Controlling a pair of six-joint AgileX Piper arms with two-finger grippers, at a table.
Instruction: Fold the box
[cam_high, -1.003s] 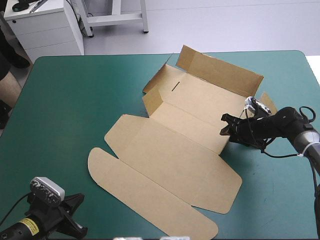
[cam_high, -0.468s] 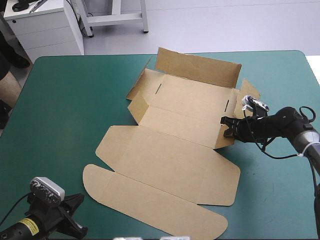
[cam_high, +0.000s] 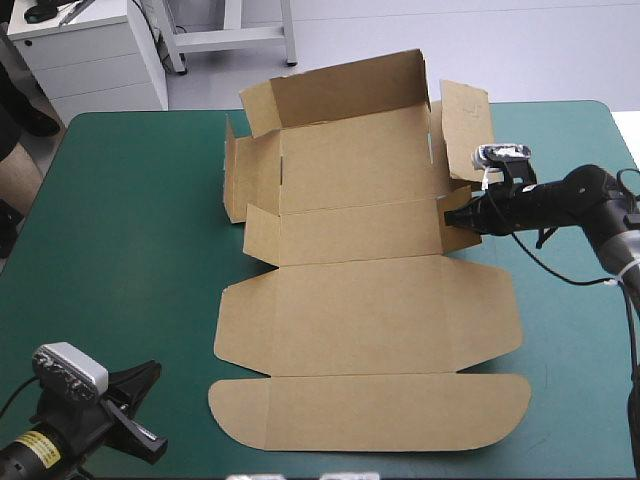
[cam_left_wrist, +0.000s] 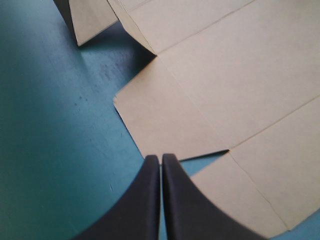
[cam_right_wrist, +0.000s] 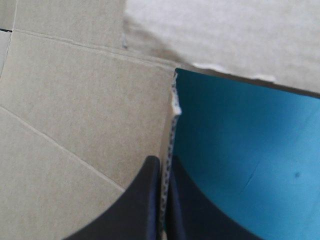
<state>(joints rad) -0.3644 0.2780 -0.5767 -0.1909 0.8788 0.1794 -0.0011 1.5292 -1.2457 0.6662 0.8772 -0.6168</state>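
Observation:
The brown box (cam_high: 360, 310) lies square to the table, its lid panels flat toward the near edge. Its far wall (cam_high: 340, 90) and side flaps stand raised at the table's far edge. My right gripper (cam_high: 452, 218) is shut on the right end of the low front wall. In the right wrist view the board's cut edge (cam_right_wrist: 173, 100) runs up from between the fingers of that gripper (cam_right_wrist: 166, 165). My left gripper (cam_high: 145, 410) sits at the near left corner, off the box. In its own view this gripper (cam_left_wrist: 161, 161) is shut and empty, with a corner of the flat board (cam_left_wrist: 170, 115) just ahead.
The teal-green cover (cam_high: 130, 230) shows bare to the left of the box and again on the right, beneath the right arm (cam_high: 570, 330). The box's raised far wall reaches past the table's far edge (cam_high: 550, 103).
The right gripper has swung the box round from a diagonal lie to square with the table and drawn it toward the far edge. The left arm shifted slightly left.

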